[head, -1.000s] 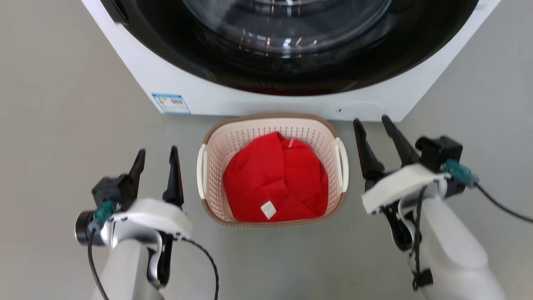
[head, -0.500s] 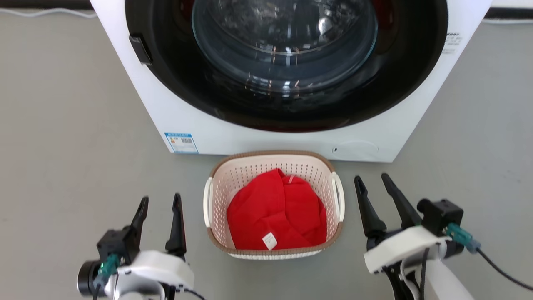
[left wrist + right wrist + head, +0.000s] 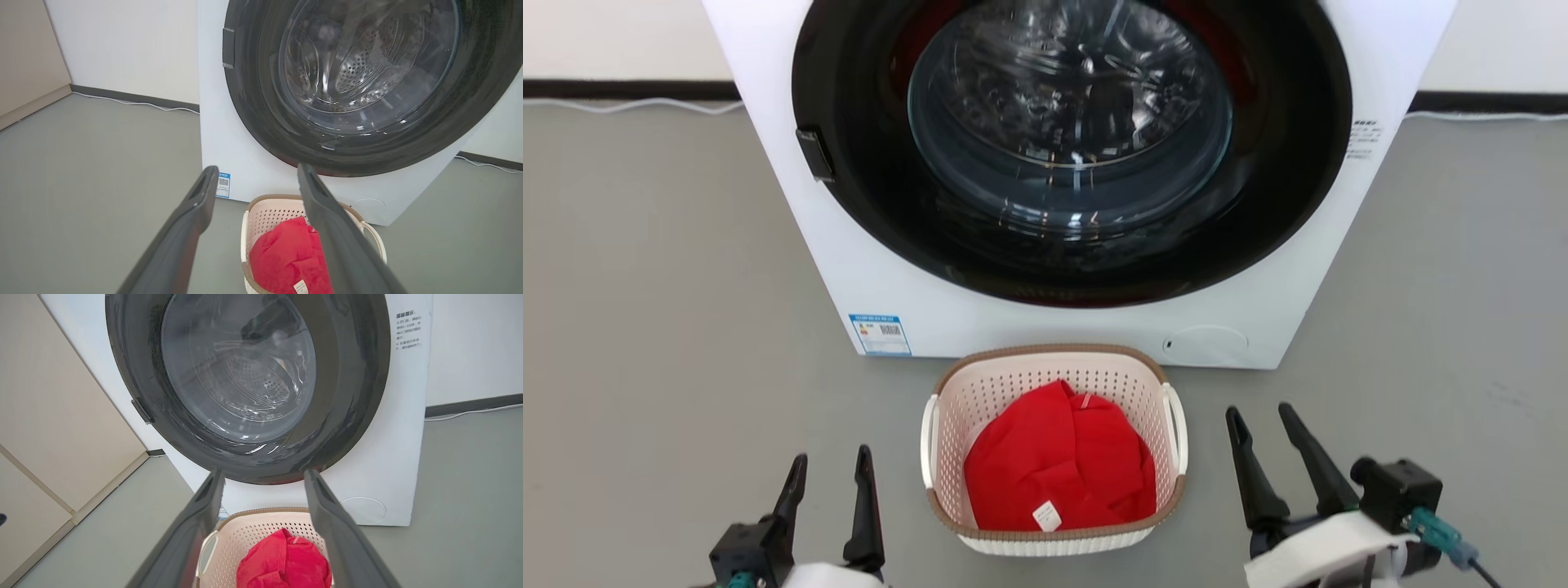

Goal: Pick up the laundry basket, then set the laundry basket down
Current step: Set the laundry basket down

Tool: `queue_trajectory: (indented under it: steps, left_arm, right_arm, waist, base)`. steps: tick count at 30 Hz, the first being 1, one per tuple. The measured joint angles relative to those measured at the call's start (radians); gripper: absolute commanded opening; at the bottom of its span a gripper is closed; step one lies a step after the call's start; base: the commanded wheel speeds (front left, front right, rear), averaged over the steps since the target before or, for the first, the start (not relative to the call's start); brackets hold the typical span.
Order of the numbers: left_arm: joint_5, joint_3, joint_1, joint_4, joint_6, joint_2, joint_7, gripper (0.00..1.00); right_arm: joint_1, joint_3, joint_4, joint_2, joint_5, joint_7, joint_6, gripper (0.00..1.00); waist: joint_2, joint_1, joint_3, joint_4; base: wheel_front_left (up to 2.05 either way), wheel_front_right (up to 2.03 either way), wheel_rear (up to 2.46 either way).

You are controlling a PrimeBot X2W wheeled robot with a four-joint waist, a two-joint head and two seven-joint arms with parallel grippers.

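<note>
Cream perforated laundry basket (image 3: 1054, 384), brown-rimmed

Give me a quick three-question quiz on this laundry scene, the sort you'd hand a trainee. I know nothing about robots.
1. True or false: the laundry basket stands on the floor just in front of the washer.
2. What lies in the basket? A) a red cloth B) a blue towel C) nothing
3. Fill the gap: the left gripper and the right gripper sit one on each side of the basket, apart from it, each with its jaws ___.

Key: 1 true; 2 A; 3 open.
</note>
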Motion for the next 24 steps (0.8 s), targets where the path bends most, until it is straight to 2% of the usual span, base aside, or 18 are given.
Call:
queue_trajectory:
  steps: [10, 24]
  left_arm:
    - [0.0, -0.002, 0.06, -0.033, 0.005, 0.002, 0.0, 1.0]
    - [0.0, -0.01, 0.093, -0.046, 0.011, 0.004, 0.0, 1.0]
  right_arm:
    - [0.082, 0.0, -0.029, 0.001, 0.016, 0.0, 0.0, 1.0]
    - [0.104, -0.019, -0.032, 0.002, 0.016, 0.0, 0.0, 1.0]
  waist:
    - [0.0, 0.0, -0.047, -0.013]
    - [0.0, 0.0, -0.061, -0.026]
  base:
    - [0.0, 0.0, 0.0]
    - [0.0, 0.0, 0.0]
